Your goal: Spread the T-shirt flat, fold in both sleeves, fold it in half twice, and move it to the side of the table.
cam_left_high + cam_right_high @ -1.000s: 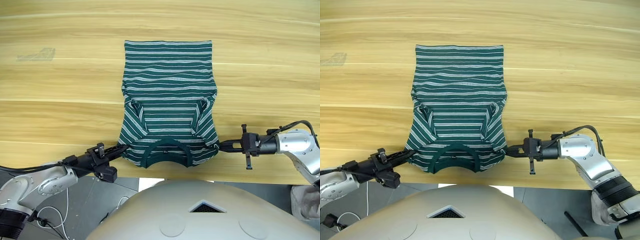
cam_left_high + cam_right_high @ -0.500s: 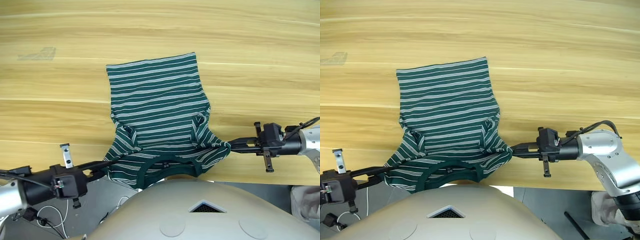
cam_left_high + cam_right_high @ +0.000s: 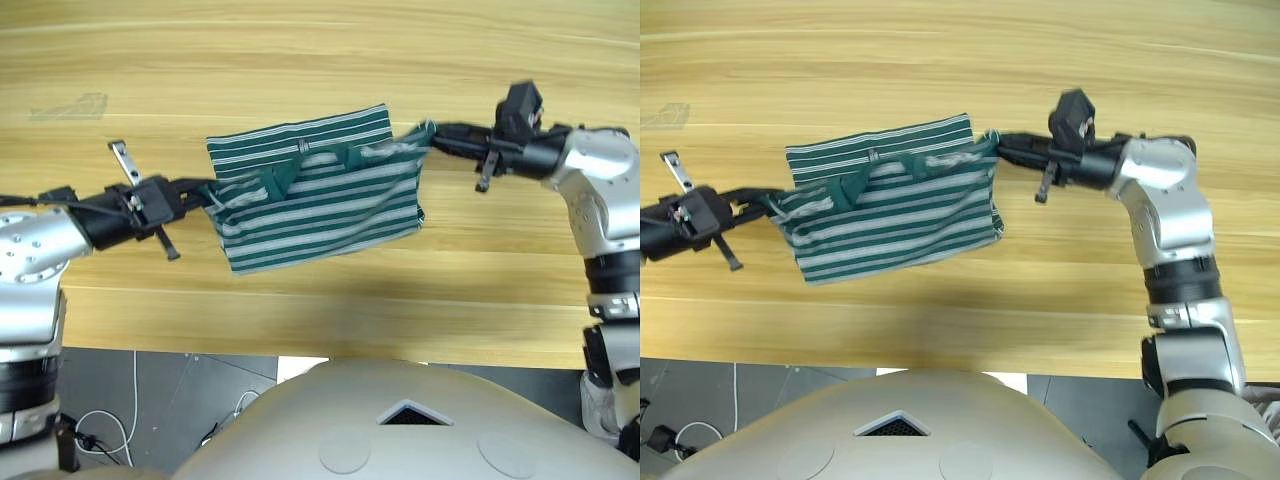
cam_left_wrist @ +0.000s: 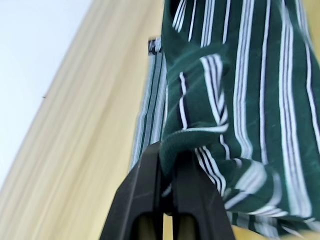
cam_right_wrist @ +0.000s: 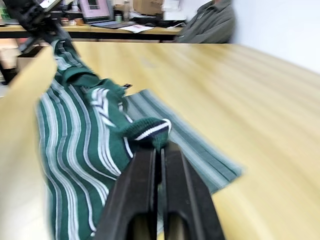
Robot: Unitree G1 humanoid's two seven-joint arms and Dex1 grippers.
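The green T-shirt (image 3: pixel 320 195) with white stripes hangs stretched between both grippers above the wooden table (image 3: pixel 320 60), its collar end doubled over toward the far hem. My left gripper (image 3: pixel 208 195) is shut on the shirt's left shoulder corner (image 4: pixel 175 145). My right gripper (image 3: pixel 432 135) is shut on the right shoulder corner (image 5: pixel 150 132), a little farther back and higher. The far hem (image 3: pixel 300 125) still lies on the table under the lifted part, and the fold sags toward the near side.
Bare wood surrounds the shirt on every side. The table's near edge (image 3: pixel 320 350) runs across below the shirt. In the right wrist view a desk with clutter (image 5: pixel 100 15) and a person sit far behind the table.
Both grippers have lifted the collar end from the near table edge and carried it away from me toward the far hem. The shirt now folds over itself.
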